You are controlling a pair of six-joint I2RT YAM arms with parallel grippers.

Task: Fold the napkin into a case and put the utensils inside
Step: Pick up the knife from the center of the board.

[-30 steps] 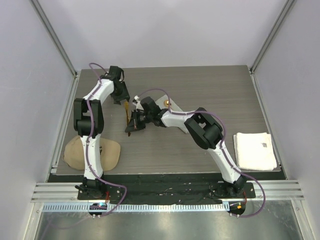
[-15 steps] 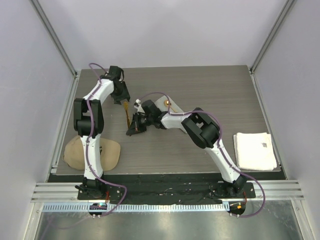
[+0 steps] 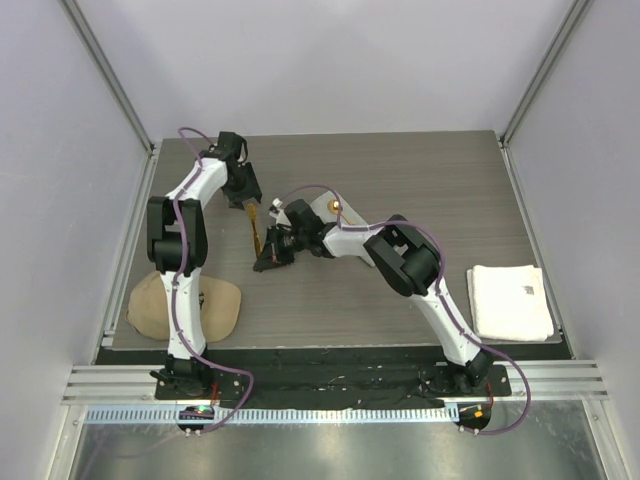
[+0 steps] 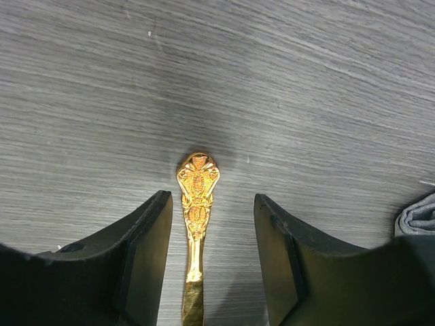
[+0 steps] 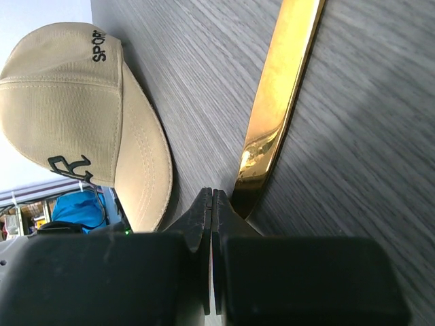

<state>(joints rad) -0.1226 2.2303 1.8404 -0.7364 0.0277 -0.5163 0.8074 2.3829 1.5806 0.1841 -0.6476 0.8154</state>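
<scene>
The top camera looks down over the whole tabletop from its near edge. Both wrist cameras skim it closely, sharing the gold utensil.

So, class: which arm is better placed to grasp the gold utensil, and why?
Left: the left gripper is open astride the gold utensil; the right gripper is shut beside it.

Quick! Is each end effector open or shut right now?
Left end effector: open, either side of the gold utensil, not gripping it.
Right end effector: shut, nothing between its fingers.
</scene>
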